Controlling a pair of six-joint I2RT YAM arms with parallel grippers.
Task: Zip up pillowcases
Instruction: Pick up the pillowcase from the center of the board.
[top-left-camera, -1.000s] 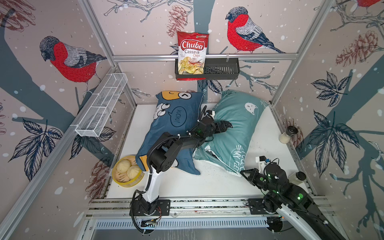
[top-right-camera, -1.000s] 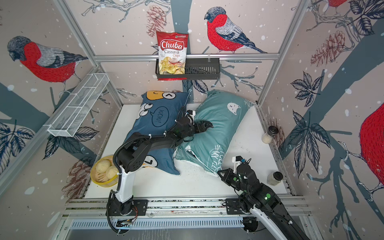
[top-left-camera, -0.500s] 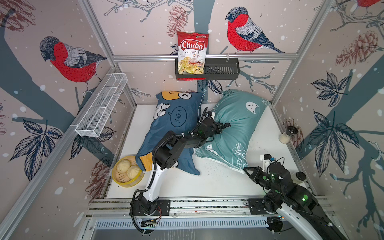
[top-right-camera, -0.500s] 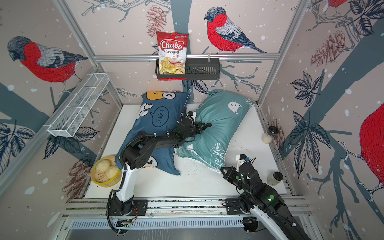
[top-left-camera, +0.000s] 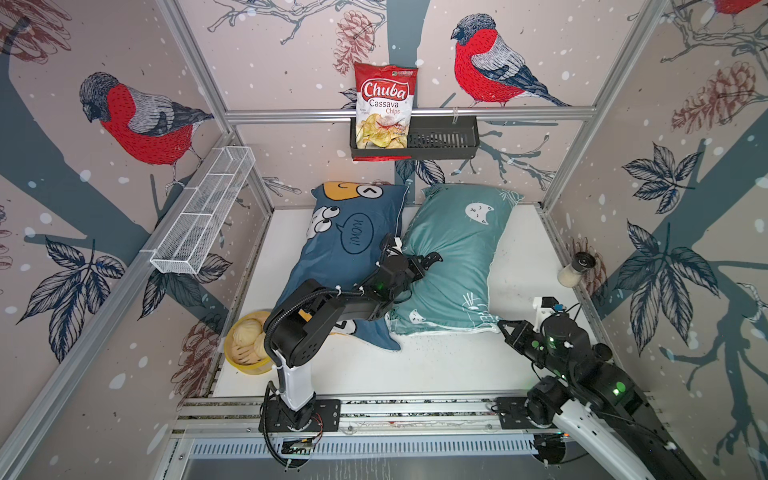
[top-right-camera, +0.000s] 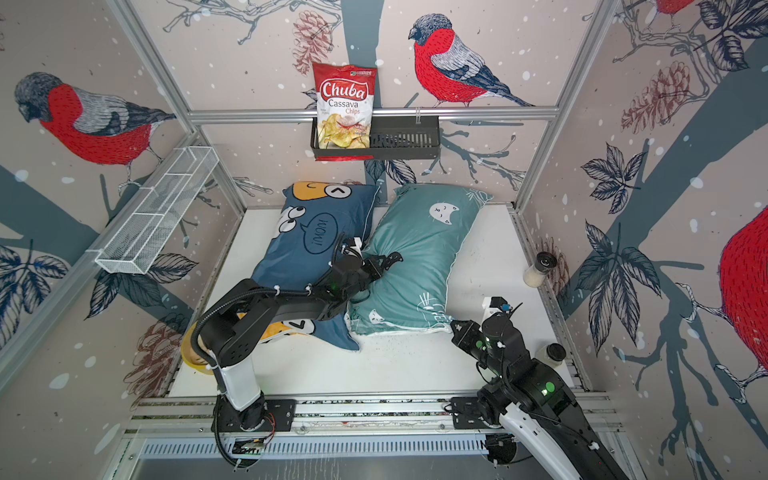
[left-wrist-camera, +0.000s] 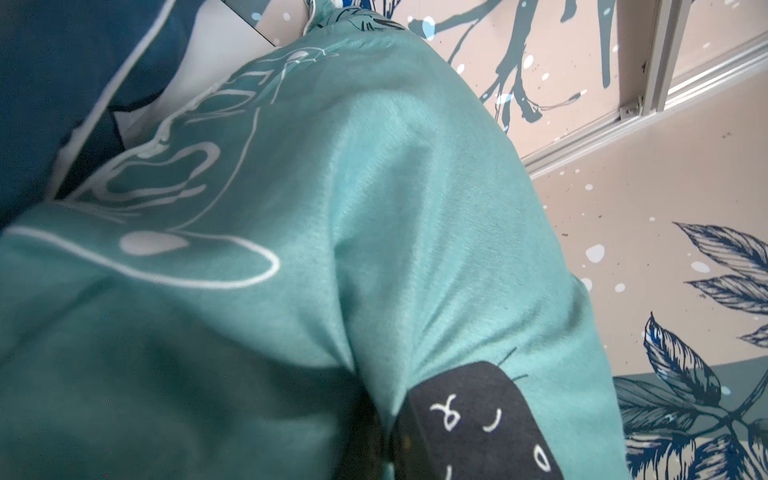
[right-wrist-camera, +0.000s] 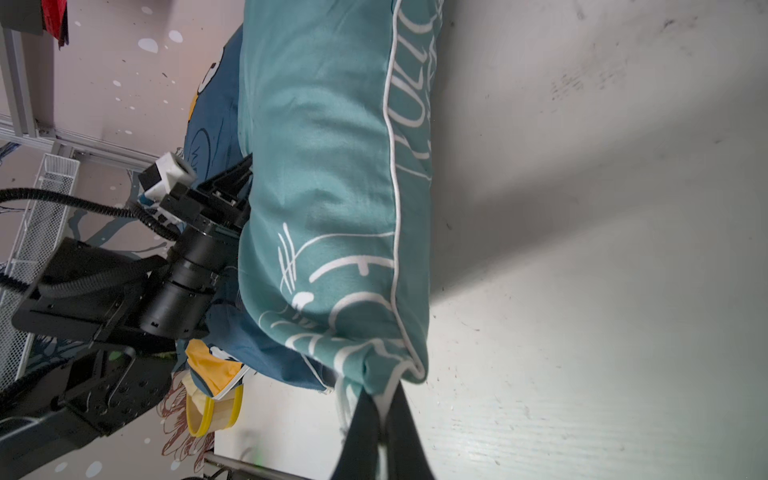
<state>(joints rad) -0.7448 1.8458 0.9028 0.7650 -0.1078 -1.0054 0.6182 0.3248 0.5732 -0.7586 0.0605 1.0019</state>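
Your flat white tabletop (top-left-camera: 436, 365) carries a dark blue stuffed fabric pillowcase (top-left-camera: 345, 253) with orange cartoon faces and, just beside it, a teal stuffed fabric pillowcase (top-left-camera: 457, 249) with white cat faces. You have a round yellow bowl (top-left-camera: 245, 368) of pale buns at the near left corner. A small pale jar with a dark lid (top-left-camera: 575, 268) sits at the right edge, and a second such jar (top-right-camera: 550, 353) is nearer the front.
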